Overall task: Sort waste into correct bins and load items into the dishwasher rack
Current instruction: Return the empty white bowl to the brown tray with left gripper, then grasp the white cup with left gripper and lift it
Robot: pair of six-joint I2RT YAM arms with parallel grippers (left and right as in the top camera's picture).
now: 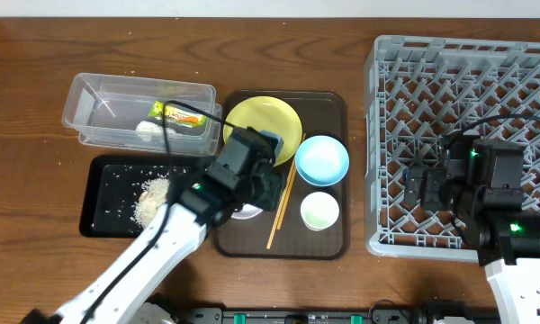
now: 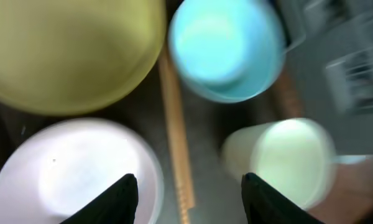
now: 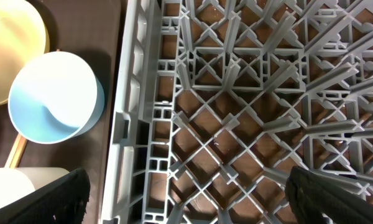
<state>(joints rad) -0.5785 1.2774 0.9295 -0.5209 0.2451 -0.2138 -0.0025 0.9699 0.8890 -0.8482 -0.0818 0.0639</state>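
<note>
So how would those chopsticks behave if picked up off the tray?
Probably stiff and light: the chopsticks look like thin wood. Lying flat on the brown tray, they offer little height to pinch and may slide or roll away. Being long, they could pivot if gripped off-centre.

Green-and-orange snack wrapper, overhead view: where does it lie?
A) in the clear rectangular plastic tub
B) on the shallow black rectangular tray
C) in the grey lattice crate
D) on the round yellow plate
A: the small green-and-orange snack wrapper lies inside the clear rectangular plastic tub, against its right-hand end.
</note>
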